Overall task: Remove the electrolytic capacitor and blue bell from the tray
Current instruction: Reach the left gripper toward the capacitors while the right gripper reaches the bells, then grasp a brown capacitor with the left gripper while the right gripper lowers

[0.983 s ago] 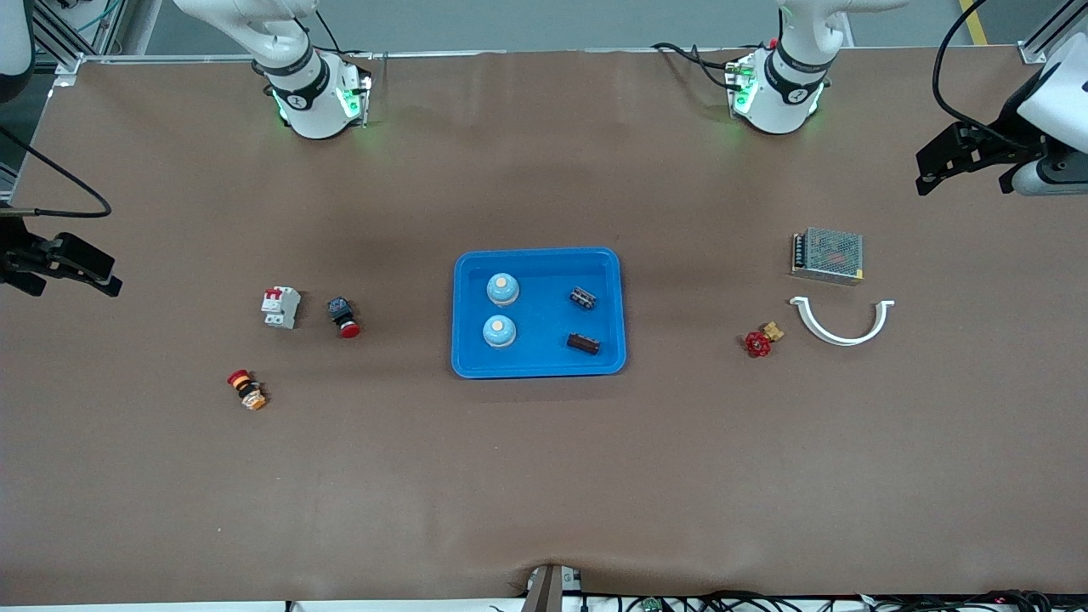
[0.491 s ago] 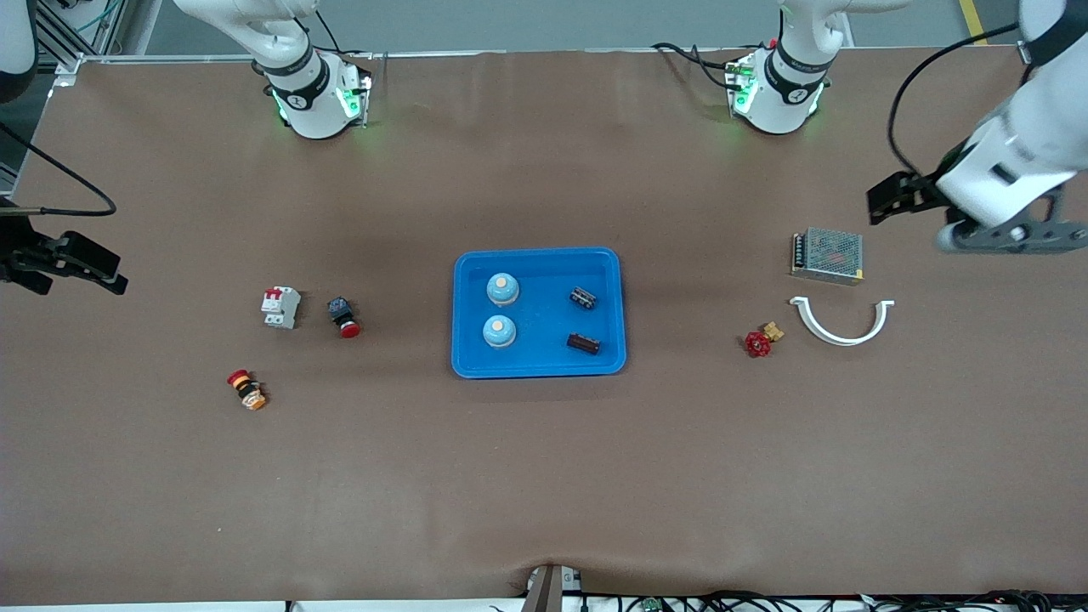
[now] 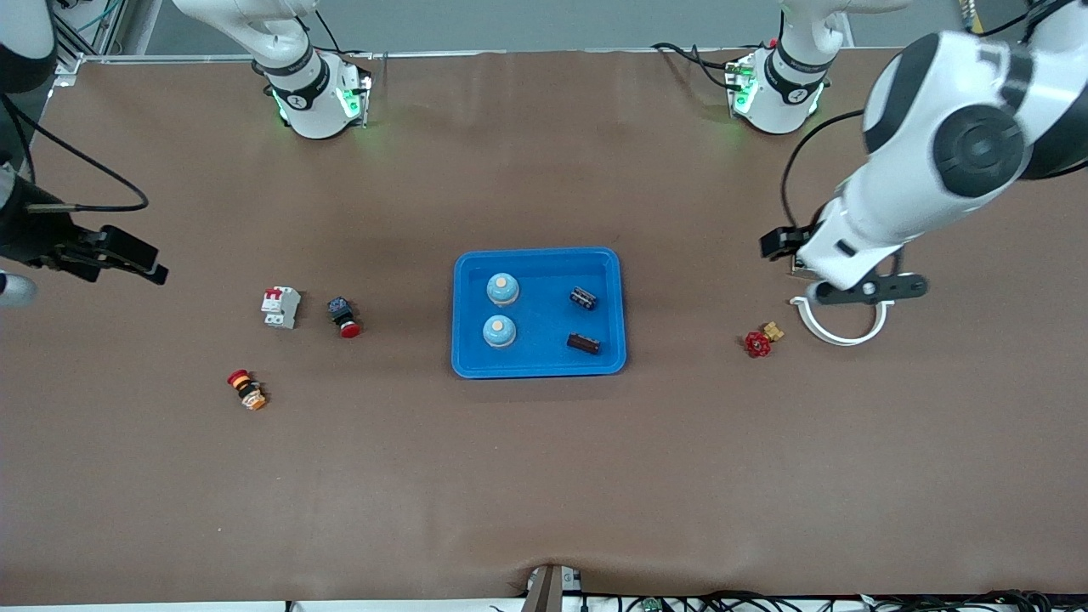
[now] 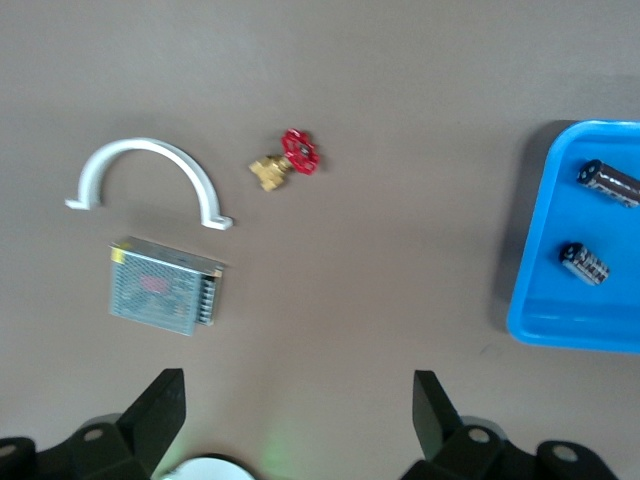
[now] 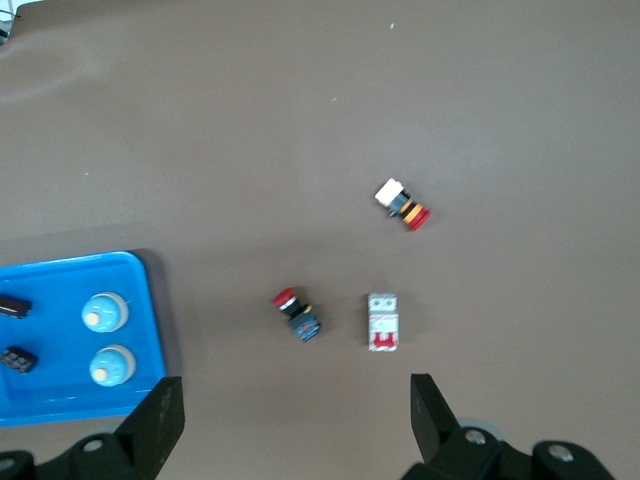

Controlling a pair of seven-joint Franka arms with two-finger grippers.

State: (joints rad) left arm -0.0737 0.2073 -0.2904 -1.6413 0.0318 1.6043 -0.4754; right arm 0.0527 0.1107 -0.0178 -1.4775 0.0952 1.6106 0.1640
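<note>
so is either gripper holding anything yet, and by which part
Nothing is held. The left gripper and right gripper are both open and empty, above bare table.

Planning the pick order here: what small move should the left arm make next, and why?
Probably carry the open left hand on toward the shallow bright-blue plastic tray. It hangs over bare table beside the metal mesh box, while two dark cylindrical capacitors lie at the tray's nearer end.

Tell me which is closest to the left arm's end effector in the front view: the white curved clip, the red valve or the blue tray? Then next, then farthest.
Open left end effector is over the table's left-arm end.
1. White curved clip: just below it in the front view.
2. Red valve: toward the tray.
3. Blue tray: mid-table.
</note>
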